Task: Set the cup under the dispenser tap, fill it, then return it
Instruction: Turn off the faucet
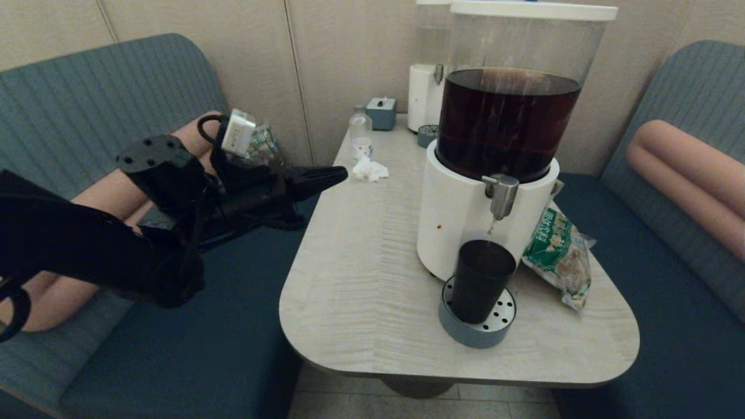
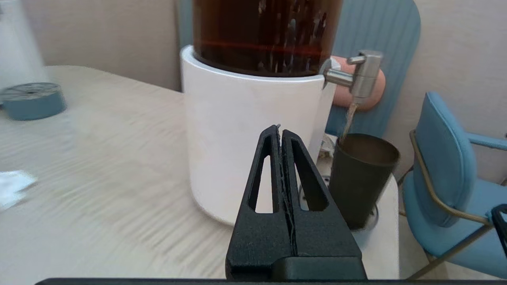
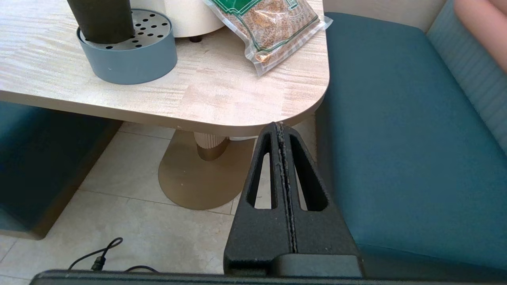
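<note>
Head view: pale wood-grain worktop (image 1: pixel 361 262) between teal booth seats; matte black cup (image 1: pixel 481 280) stands under the dispenser tap (image 1: pixel 500 195), thin stream falling. Left tool (image 1: pixel 340 173) closed, empty; right tool (image 3: pixel 280 128) closed, empty.

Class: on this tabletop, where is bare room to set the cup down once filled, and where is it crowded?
Free: the wide table stretch between its left edge, the dispenser base and the tissue. Crowded: the right side, where the cup on the drip tray under the tap adjoins the snack bag; also the far end.
</note>
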Motion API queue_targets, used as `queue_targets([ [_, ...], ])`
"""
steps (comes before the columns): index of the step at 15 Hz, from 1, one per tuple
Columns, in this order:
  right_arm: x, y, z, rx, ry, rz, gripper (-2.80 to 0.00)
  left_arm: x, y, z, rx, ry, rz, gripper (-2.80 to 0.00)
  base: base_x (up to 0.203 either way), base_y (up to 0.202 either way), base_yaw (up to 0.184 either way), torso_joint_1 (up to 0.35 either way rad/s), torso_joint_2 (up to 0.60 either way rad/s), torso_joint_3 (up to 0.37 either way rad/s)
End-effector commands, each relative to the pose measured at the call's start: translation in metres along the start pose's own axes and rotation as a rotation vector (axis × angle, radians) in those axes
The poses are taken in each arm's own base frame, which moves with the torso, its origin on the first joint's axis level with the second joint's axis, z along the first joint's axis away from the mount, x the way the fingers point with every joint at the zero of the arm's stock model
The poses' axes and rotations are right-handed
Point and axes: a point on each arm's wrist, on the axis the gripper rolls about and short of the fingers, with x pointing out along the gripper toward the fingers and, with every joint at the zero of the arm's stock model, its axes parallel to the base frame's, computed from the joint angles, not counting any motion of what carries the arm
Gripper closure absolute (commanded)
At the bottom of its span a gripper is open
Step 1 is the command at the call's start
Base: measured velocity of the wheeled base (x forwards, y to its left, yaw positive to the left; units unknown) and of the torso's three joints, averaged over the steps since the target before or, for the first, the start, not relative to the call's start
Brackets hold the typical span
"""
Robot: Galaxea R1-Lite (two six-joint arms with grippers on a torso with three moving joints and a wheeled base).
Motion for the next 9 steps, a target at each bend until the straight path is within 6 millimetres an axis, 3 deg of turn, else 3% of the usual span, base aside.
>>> queue_targets([
  [1, 0.0, 0.0, 0.0, -0.001, 0.001, 0.001, 0.0, 0.02, 0.006, -0.015, -0.017, 0.001, -0.022, 0.0, 0.0, 0.0, 0.0, 0.0, 0.0, 0.0],
  [5, 0.0, 0.0, 0.0, -0.001, 0.001, 0.001, 0.0, 0.067, -0.006, -0.003, 0.007, -0.048, -0.045, 0.0, 0.0, 0.0, 0.0, 0.0, 0.0, 0.0],
  [9, 0.0, 0.0, 0.0, -0.001, 0.001, 0.001, 0.0, 0.105, -0.033, 0.005, -0.002, -0.036, -0.074, 0.0, 0.0, 0.0, 0.0, 0.0, 0.0, 0.0],
])
